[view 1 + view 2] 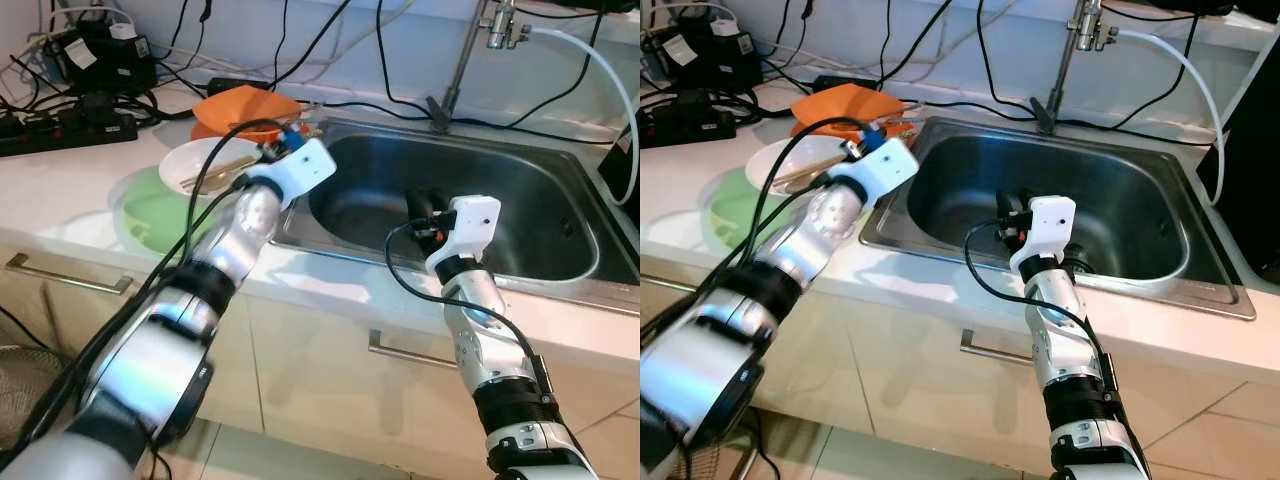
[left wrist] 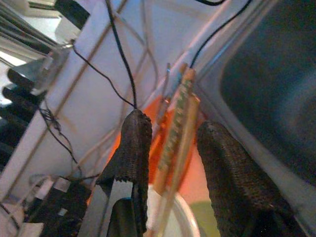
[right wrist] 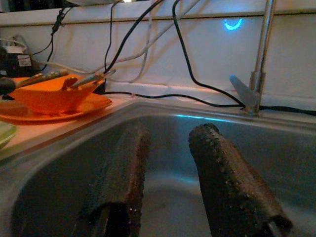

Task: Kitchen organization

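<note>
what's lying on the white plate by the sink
Wooden chopsticks lie across the white plate, with the open left gripper astride them. The plate sits on a green plate; what lies under it is hidden.

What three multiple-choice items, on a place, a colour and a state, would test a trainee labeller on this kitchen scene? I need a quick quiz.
1. Where is the right gripper?
A. over the sink
B. on the floor
C. over the power strip

2. What colour is the bowl by the sink?
A. blue
B. orange
C. black

3. How do the left gripper's fingers stand?
A. shut tight
B. apart around the utensils
C. folded back

Key: 1 A, steel basin lies beneath it; 2 B, plainly orange; 3 B, utensils lie between spread fingers.
</note>
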Robot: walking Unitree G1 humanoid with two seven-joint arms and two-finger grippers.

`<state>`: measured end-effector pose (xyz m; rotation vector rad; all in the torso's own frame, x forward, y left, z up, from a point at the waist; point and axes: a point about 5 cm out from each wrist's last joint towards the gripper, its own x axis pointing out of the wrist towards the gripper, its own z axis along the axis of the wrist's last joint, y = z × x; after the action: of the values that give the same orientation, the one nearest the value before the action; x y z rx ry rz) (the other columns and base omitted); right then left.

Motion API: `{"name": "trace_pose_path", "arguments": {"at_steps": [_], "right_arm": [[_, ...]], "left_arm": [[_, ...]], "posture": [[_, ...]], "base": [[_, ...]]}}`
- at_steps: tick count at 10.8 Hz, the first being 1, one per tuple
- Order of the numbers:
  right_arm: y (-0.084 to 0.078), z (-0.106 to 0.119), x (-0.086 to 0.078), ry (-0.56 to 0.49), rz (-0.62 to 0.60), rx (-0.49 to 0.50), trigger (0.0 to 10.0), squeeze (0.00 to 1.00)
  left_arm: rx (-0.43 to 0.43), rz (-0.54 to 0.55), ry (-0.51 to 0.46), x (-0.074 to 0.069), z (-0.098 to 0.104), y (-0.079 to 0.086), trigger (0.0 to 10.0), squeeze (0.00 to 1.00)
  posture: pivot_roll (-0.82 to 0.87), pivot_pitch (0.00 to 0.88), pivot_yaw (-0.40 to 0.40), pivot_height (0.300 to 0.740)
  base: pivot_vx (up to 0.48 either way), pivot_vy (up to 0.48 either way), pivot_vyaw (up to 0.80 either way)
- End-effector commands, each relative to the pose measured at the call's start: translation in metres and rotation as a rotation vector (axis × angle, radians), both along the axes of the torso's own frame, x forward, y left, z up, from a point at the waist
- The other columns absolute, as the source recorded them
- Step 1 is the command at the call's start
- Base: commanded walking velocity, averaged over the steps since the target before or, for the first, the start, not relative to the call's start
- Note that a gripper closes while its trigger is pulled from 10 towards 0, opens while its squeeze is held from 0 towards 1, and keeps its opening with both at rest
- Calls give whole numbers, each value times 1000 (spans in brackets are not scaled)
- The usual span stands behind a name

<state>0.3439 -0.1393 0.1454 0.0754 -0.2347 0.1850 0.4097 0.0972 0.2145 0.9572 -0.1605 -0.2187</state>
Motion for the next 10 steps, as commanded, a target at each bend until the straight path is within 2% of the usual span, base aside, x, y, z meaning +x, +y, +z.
{"name": "trace_pose_path", "arguments": {"at_steps": [1, 3, 6, 10], "right_arm": [[-4, 2, -2, -4, -13, 3, 10000, 0], [-6, 0, -6, 2, -25, 2, 10000, 0], [-8, -3, -14, 19, -35, 1, 10000, 0], [-7, -7, -22, 42, -37, 8, 10000, 0]], "left_arm": [[30, -17, -31, 2, 8, -8, 10000, 0], [63, -25, -32, 4, 9, -16, 10000, 0], [127, -8, -21, 6, 5, -20, 10000, 0], [175, 60, -76, 9, 15, -13, 10000, 0]], "posture": [[134, 0, -16, 740], [122, 0, -13, 740], [98, 0, -5, 740], [93, 19, -6, 740]], "base": [[0, 0, 0], [0, 0, 0], [0, 0, 0], [0, 0, 0]]}}
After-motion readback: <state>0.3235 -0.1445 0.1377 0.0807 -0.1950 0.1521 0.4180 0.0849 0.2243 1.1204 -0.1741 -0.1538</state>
